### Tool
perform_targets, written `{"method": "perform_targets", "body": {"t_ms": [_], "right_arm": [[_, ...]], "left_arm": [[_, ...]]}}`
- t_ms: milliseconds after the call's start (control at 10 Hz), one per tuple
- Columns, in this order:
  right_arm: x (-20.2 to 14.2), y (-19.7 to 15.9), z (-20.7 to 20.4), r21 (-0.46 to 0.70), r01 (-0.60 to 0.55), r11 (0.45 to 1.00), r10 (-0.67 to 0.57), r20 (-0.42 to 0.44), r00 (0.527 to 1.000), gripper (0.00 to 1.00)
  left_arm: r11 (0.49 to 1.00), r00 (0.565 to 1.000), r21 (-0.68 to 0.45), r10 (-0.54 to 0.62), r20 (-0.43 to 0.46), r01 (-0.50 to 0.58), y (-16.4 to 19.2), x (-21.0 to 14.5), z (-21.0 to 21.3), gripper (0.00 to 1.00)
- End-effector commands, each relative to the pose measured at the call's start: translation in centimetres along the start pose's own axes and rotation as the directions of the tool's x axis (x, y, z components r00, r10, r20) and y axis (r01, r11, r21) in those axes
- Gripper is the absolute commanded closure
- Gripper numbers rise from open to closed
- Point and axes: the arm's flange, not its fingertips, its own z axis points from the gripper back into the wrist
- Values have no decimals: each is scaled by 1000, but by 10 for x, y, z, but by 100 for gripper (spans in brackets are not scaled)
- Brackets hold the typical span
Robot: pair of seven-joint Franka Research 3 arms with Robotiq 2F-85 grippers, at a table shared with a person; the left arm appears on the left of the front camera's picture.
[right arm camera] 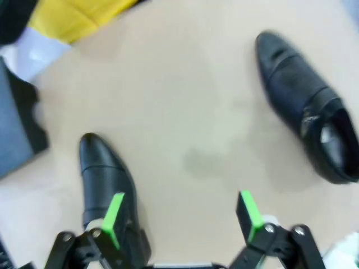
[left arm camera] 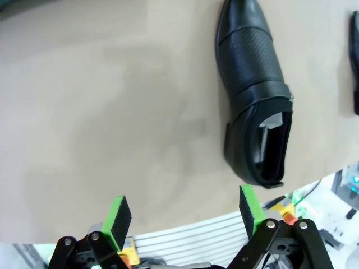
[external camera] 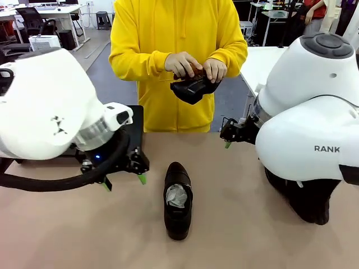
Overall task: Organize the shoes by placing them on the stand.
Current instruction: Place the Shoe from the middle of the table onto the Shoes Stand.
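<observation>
One black glossy shoe (external camera: 178,200) with white paper inside lies mid-table, toe pointing away from me. It also shows in the left wrist view, where the shoe (left arm camera: 258,101) lies above and right of my open left gripper (left arm camera: 185,213). That left gripper (external camera: 124,180) hovers just left of the shoe, empty. Another shoe (external camera: 305,199) lies under my right arm. My right gripper (external camera: 229,137) stands open and empty above the table; in its wrist view the right gripper (right arm camera: 182,216) has one shoe (right arm camera: 106,179) by its left finger and another shoe (right arm camera: 305,103) farther off. The black stand (external camera: 134,120) sits behind my left arm.
A person in a yellow hoodie (external camera: 179,33) stands at the far side, holding a further black shoe (external camera: 193,89) in both hands, with a reddish-brown brush (external camera: 196,70) on it. Bare tan tabletop (external camera: 235,224) lies between the mid-table shoe and my right arm.
</observation>
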Motion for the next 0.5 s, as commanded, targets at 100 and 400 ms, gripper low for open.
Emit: {"method": "perform_targets", "body": {"t_ms": [100, 400], "right_arm": [[-19, 28, 11, 53, -105, 993, 106, -11, 994, 0], [-19, 28, 11, 53, -105, 993, 106, -11, 994, 0]], "left_arm": [[999, 999, 35, 27, 27, -28, -40, 6, -31, 0], [997, 999, 79, -21, -40, 24, -62, 8, -63, 0]]}}
